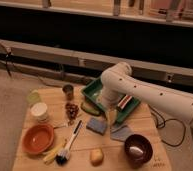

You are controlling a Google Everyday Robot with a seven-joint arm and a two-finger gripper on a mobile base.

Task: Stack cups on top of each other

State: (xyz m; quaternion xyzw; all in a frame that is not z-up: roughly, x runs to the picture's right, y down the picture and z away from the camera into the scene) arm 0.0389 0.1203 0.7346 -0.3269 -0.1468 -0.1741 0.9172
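Gripper [110, 118]: hangs under the white arm [140, 92], at the near edge of the green tray [92, 90], above the wooden table [115, 157].
Gripper state: cannot tell whether it is apart or together.
Metal cup [68, 91]: upright, just beside the tray's far corner, nearest cup to the gripper.
Yellow-green cup [33, 96]: at the table's far edge, well apart from the gripper.
White cup [39, 111]: just in front of the yellow-green cup, behind the orange bowl [38, 138].
Stacking: each cup stands alone.

The arm [145, 94] covers the green tray's [92, 90] middle and is cut off at the right. The gripper [111, 116], at the tray's front edge, shows little detail.
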